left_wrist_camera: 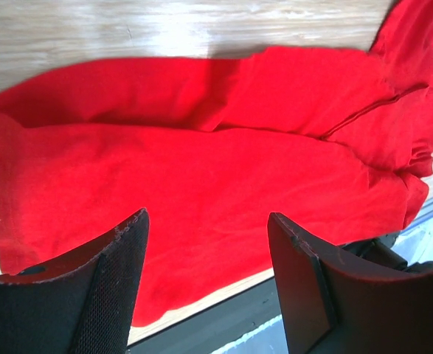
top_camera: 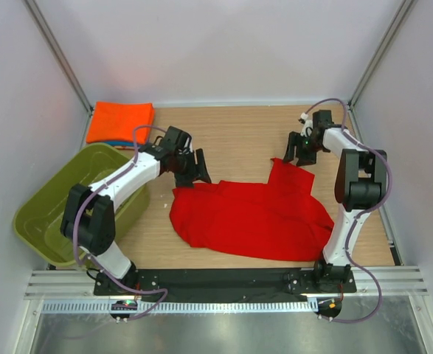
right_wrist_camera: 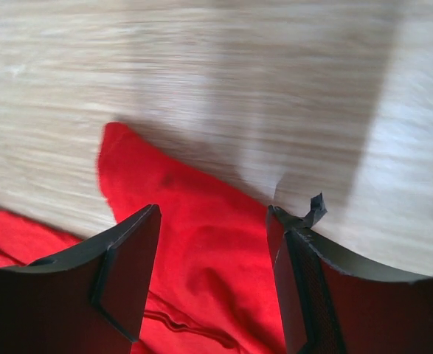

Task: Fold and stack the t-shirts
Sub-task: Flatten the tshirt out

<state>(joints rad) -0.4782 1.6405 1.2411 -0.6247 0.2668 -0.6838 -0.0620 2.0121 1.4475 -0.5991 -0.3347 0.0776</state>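
Sliver of blue t-shirt [top_camera: 110, 141] under orange t-shirt [top_camera: 120, 121], red t-shirt [top_camera: 253, 217] rumpled

The left tool [top_camera: 195, 171], fingers spread and empty, hangs at the far left edge of the red t-shirt [top_camera: 253, 217]. The right tool [top_camera: 299, 156], likewise parted and empty, hangs over that shirt's far right corner, elbow sharply bent.
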